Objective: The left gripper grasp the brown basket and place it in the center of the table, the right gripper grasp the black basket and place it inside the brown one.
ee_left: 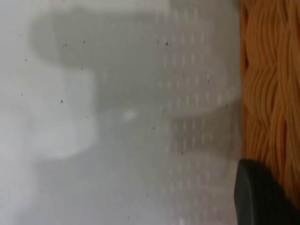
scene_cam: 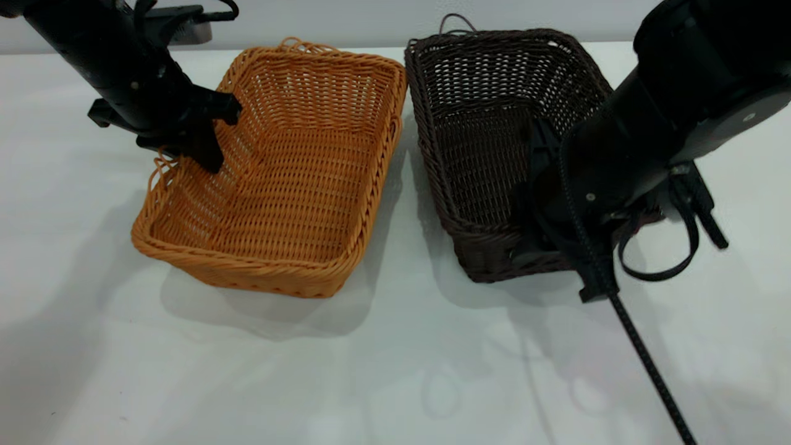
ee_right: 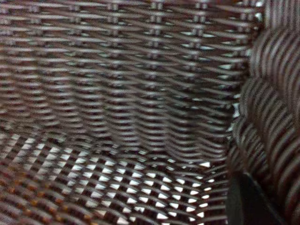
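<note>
The brown basket [scene_cam: 303,179] sits left of centre on the white table [scene_cam: 395,371], with a shadow under its near side. My left gripper [scene_cam: 210,154] is at its left rim, shut on the braided edge. The left wrist view shows that rim [ee_left: 272,84] with one black finger [ee_left: 262,197] beside it. The black basket [scene_cam: 482,123] stands right of the brown one, nearly touching it. My right gripper [scene_cam: 547,204] is at its near right rim, shut on it and mostly hidden by the arm. The right wrist view shows the dark weave [ee_right: 117,93] and one finger [ee_right: 248,201] against the rim [ee_right: 276,103].
A black cable [scene_cam: 649,364] runs from the right arm across the table's near right part. A loose black strap loop [scene_cam: 661,259] hangs beside the right gripper. My left arm reaches in from the table's far left.
</note>
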Motion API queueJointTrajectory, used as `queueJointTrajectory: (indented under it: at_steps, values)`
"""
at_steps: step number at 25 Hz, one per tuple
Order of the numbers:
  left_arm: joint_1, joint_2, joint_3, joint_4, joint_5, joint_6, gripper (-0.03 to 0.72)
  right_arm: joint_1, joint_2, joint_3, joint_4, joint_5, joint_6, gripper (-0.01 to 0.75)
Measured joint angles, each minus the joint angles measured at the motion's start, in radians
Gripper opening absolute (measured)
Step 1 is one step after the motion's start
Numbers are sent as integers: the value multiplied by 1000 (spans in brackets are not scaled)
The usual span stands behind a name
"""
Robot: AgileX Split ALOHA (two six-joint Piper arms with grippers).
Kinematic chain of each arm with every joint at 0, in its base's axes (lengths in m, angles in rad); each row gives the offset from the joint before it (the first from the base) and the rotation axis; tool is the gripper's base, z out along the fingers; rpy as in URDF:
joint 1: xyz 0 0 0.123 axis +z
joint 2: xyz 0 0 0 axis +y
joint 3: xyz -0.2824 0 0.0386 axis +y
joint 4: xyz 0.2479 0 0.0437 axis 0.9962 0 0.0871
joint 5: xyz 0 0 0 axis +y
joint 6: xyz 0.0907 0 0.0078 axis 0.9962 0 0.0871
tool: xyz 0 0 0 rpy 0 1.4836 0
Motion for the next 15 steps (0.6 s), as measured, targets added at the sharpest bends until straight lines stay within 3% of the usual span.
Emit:
queueJointTrajectory:
  at_steps: [4,6,10,15]
  values:
    - [0,-1,-1,22,2,71,84,-75,-92,2,-33,-14,-186,82]
    - [-2,-2,-1,30,8,150,84,-156,-146,-1,-90,32,-318,82]
    - [-37,-3,-1,27,-1,372,84,-348,-207,-58,-261,237,-508,82]
    - [-162,-3,-1,19,-76,737,84,-535,-207,-142,-476,601,-536,82]
